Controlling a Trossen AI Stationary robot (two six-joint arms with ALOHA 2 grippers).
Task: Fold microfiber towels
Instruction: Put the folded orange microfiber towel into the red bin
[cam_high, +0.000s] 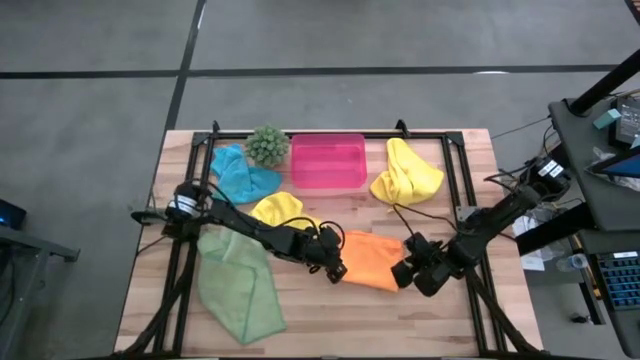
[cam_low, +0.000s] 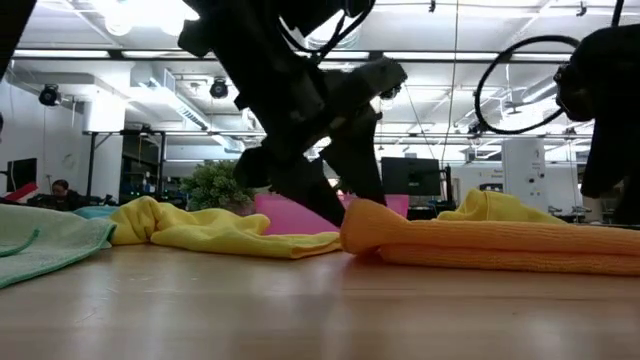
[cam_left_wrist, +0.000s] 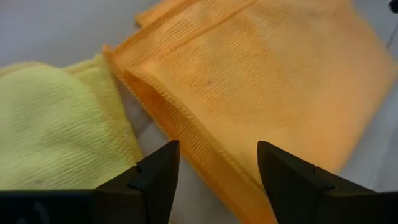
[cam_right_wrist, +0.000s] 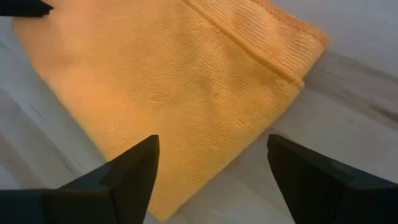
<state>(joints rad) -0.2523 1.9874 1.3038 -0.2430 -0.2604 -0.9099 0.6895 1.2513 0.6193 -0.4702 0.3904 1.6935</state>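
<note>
The orange towel lies folded into a thick oblong on the near middle of the worktop, with a gripper at each end. The left gripper sits at its left end, fingers spread and holding nothing; its wrist view shows the doubled, stitched edge just ahead of them, with a yellow towel touching that edge. The right gripper sits at the right end, fingers likewise spread, with the folded corner of the cloth lying free on the wood between and beyond them.

Judging by this, the orange towel's fold is made; the step in hand looks like bringing the open grippers to its ends to grasp it.

The other towels are not yet folded: the light green towel lies spread at the near left, the teal blue towel is bunched at the far left beside the small plant, and a second yellow towel is heaped at the far right next to the pink tray.

The next move probably calls for both grippers to close on the towel's ends, then either halve the orange towel again or go for another cloth.
</note>
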